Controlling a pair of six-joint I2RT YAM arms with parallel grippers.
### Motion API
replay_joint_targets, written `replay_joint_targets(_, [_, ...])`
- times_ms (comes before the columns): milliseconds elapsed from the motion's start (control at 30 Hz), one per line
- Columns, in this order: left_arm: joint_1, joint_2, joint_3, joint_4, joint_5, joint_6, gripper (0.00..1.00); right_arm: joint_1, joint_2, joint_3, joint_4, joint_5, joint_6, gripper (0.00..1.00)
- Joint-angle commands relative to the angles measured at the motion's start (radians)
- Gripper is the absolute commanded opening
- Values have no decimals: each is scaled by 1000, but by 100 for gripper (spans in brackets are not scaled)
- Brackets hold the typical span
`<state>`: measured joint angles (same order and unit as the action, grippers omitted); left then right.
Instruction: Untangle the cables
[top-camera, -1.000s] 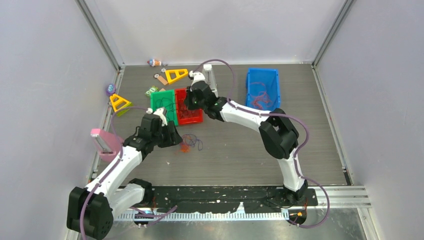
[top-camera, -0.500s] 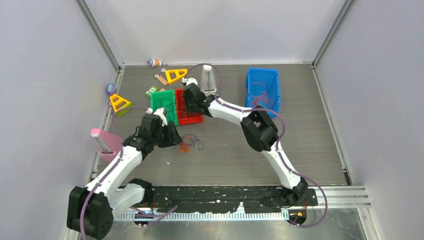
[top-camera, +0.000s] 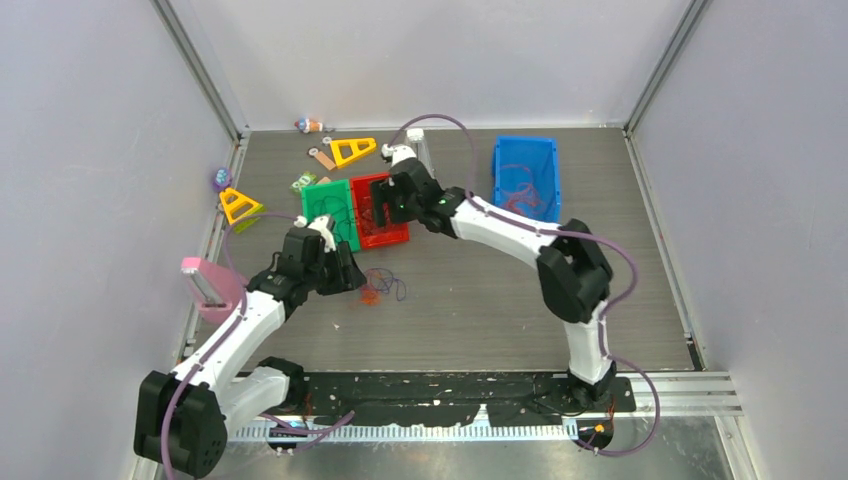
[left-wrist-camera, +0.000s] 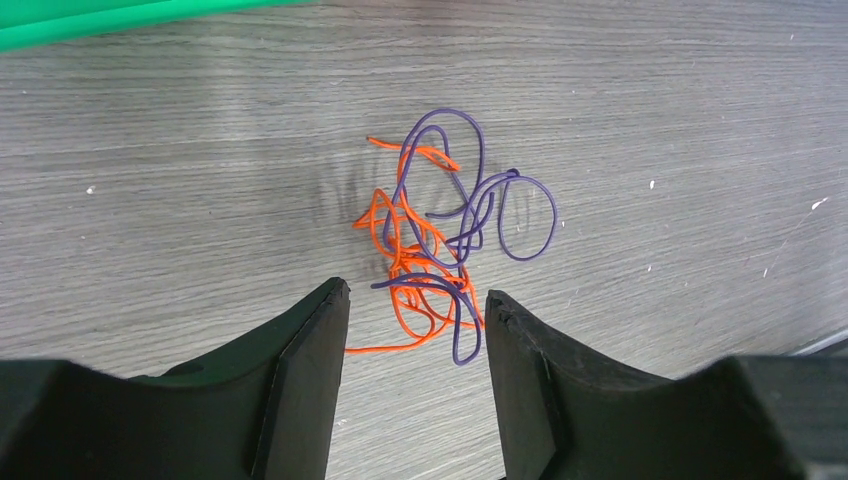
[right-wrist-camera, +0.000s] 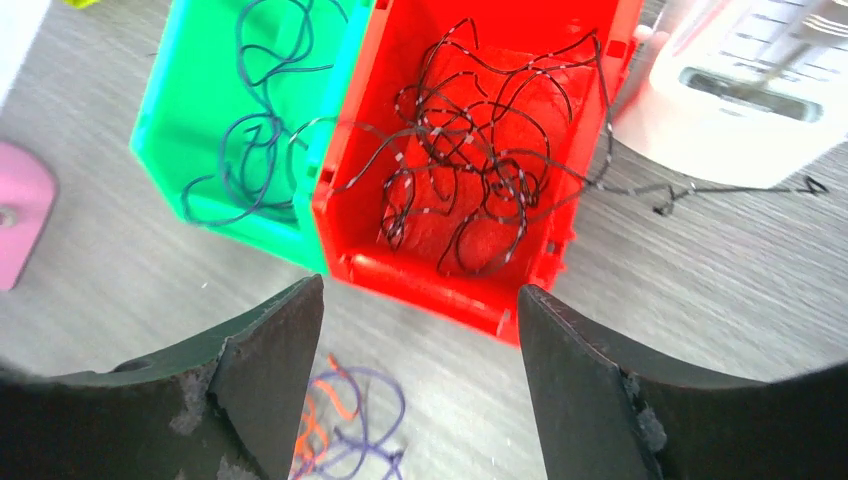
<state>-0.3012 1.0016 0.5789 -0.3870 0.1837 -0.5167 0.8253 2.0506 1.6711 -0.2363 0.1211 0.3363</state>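
Sorting by colour seems the aim: the left jaws straddle, apart and gripping nothing, the near end of a clump of cables (left-wrist-camera: 440, 235) on the desk (left-wrist-camera: 150, 180), one orange strand (left-wrist-camera: 398, 262) knotted with one purple strand (left-wrist-camera: 481, 150). Three bins follow: a green bin (right-wrist-camera: 195, 100) holding dark strands (right-wrist-camera: 250, 150), a red bin (right-wrist-camera: 430, 280) with a black tangle (right-wrist-camera: 470, 150) below the right jaws — wide apart, empty — and a blue bin (top-camera: 540, 150) of reddish strands (top-camera: 520, 195).

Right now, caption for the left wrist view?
Open left gripper above an orange-and-purple cable tangle on the table, green bin edge at top.
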Motion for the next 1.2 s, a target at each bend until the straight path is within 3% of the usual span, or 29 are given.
replay_joint_targets(0, [-6, 2, 25, 56, 32, 13, 54, 3, -188, -195, 128, -60, 19, 78])
replay_joint_targets(233, [-30, 59, 34, 72, 51, 11, 52, 14, -344, -535, 295, -168, 38, 75])
replay_joint_targets(433, [-41, 67, 37, 61, 39, 10, 51, 76, -318, -658, 401, -204, 61, 73])
replay_joint_targets(533, [-41, 16, 37, 24, -9, 18, 57, 109, -262, -643, 401, -177, 57, 73])
replay_joint_targets(667, [-41, -81, 45, -59, -101, 18, 77, 151, -196, -589, 353, -106, 29, 72])
replay_joint_targets(767, [-40, -159, 33, -102, -164, 1, 82, 183, -151, -513, 270, 33, -3, 63])
replay_joint_targets(900, [-39, -235, -11, -114, -175, -25, 81, 196, -122, -482, 197, 141, -8, 56])
replay_joint_targets(1067, [-41, -273, -104, -67, -157, -40, 71, 196, -158, -517, 227, 135, -1, 17])
replay_joint_targets(1167, [-52, -279, -148, -43, -150, -37, 63, 193, -193, -543, 257, 111, 0, 6])
